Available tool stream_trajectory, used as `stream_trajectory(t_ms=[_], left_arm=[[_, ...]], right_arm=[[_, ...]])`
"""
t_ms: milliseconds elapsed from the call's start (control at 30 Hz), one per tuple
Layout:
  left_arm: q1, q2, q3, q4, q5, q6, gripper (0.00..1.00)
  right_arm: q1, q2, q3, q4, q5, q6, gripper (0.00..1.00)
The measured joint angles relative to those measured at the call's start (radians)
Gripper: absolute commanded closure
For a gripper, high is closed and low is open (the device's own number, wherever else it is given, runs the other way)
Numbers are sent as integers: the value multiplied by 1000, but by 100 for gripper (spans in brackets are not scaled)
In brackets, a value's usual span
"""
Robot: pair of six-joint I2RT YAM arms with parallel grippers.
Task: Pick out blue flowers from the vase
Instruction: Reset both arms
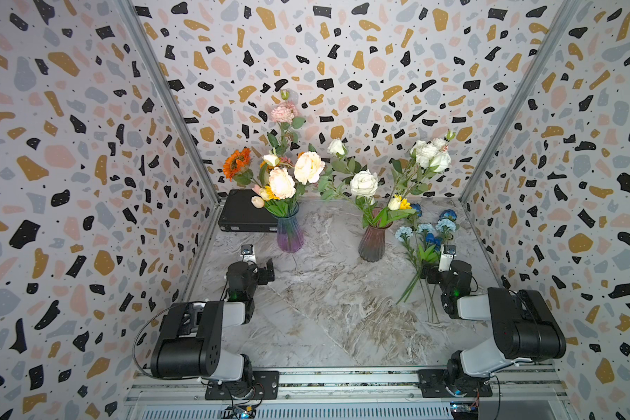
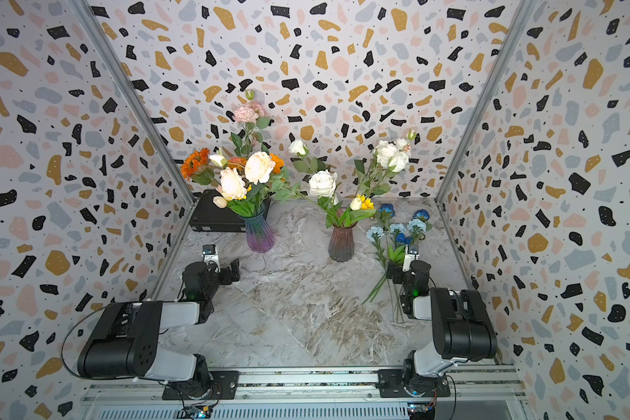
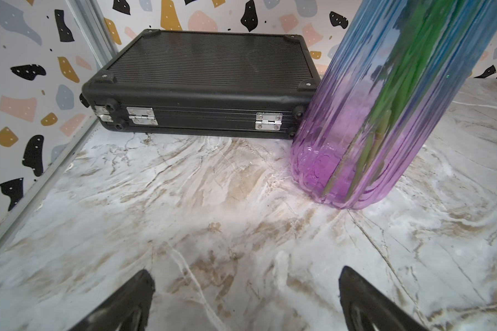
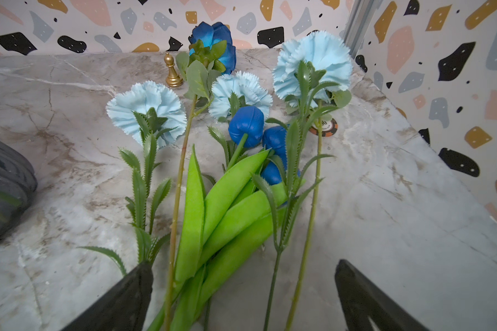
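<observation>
Several blue flowers (image 1: 402, 232) (image 2: 374, 232) lie flat on the marble table, right of a dark red vase (image 1: 372, 242) (image 2: 341, 242) that holds white roses and a yellow bloom. The right wrist view shows pale blue ruffled heads (image 4: 147, 106), deep blue buds and a blue rose. My right gripper (image 4: 241, 269) (image 1: 429, 274) is open low over their green stems, which run between its fingers without being pinched. My left gripper (image 3: 246, 275) (image 1: 268, 271) is open over bare table, short of a blue-to-purple vase (image 3: 370, 129) (image 1: 290, 232) of cream, orange and pink flowers.
A black ribbed case (image 1: 246, 211) (image 3: 201, 80) lies in the back left corner behind the purple vase. A gold chess pawn (image 4: 173, 71) and a poker chip (image 4: 326, 127) sit among the flower heads. Patterned walls close in the table on three sides.
</observation>
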Motion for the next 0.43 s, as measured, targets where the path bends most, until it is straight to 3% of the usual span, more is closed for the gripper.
stream_trajectory(t_ms=[433], left_arm=[[-1, 0, 0, -2, 7, 7, 1]], right_arm=[[0, 0, 0, -1, 1, 0, 0]])
